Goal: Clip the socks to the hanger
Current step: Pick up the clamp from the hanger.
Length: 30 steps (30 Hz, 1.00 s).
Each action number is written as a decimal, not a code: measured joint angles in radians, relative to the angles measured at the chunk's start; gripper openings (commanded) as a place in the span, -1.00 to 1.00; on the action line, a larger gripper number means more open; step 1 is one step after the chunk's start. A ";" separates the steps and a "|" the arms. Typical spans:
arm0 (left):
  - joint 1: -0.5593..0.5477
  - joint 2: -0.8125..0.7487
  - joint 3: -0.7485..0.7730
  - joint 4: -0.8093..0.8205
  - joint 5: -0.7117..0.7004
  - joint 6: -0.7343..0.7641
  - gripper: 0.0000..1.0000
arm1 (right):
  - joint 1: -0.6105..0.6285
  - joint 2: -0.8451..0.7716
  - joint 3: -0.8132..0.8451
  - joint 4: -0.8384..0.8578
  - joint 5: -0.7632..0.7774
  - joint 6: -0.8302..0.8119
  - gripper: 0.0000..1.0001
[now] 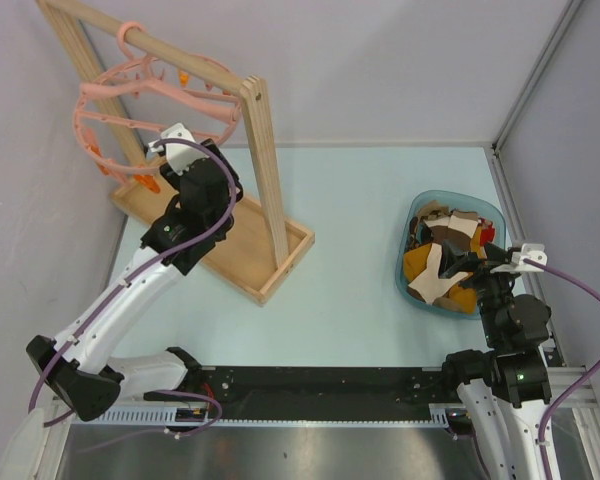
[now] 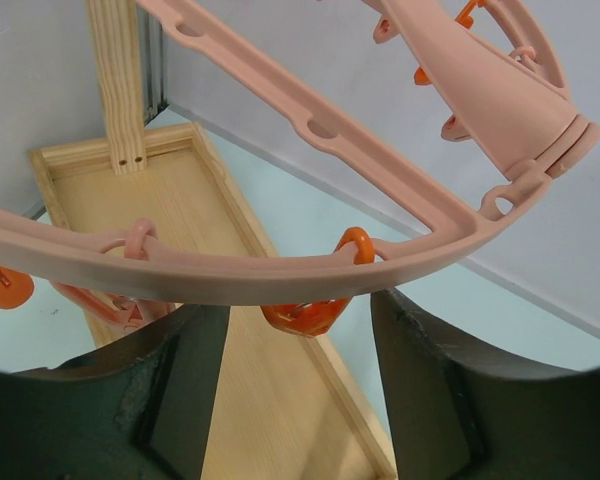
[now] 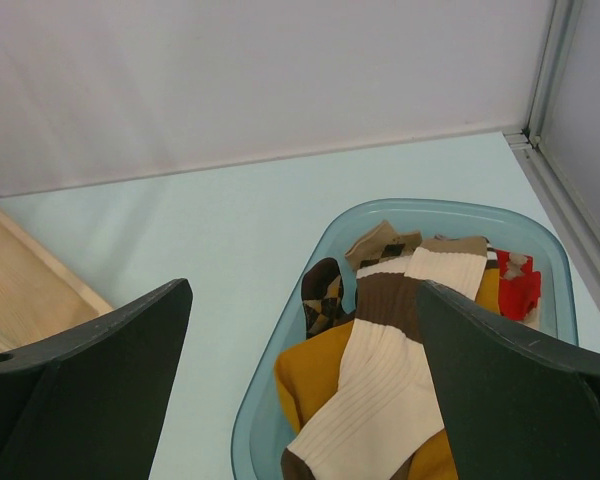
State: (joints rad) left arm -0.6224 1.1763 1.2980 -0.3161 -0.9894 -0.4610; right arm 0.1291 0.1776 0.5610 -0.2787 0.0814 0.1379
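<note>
The round pink hanger (image 1: 81, 120) hangs by its hook from the wooden rack's top bar. My left gripper (image 1: 152, 165) is up at its near rim. In the left wrist view the hanger's ring (image 2: 230, 280) crosses just above my open left gripper (image 2: 300, 345), and an orange clip (image 2: 305, 315) dangles between the two fingers, touching neither. The socks (image 1: 445, 255) lie piled in a blue tub. My right gripper (image 1: 485, 262) hovers open over them, holding nothing. A cream-and-brown sock (image 3: 380, 390) lies on top of a mustard one (image 3: 315, 385), beside an argyle one (image 3: 325, 295).
The wooden rack's post (image 1: 267, 170) and its tray-like base (image 1: 280, 262) stand at the back left. The blue tub (image 1: 450, 194) sits at the right, near the metal frame rail (image 1: 525, 250). A red item (image 3: 517, 280) lies in the tub's far corner.
</note>
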 measured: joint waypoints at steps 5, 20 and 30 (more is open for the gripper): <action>0.011 0.000 0.000 0.000 0.014 0.001 0.01 | 0.000 0.000 0.000 0.000 0.000 0.000 0.99; 0.054 -0.023 0.000 -0.035 0.127 0.010 -0.60 | 0.001 0.000 0.000 0.000 -0.011 0.000 0.99; 0.097 -0.031 0.034 -0.123 0.311 0.045 -0.81 | 0.001 0.002 0.000 0.000 -0.032 -0.001 0.99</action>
State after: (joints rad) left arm -0.5255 1.1450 1.3323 -0.4393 -0.6781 -0.4160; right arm 0.1303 0.1795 0.5610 -0.2787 0.0498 0.1371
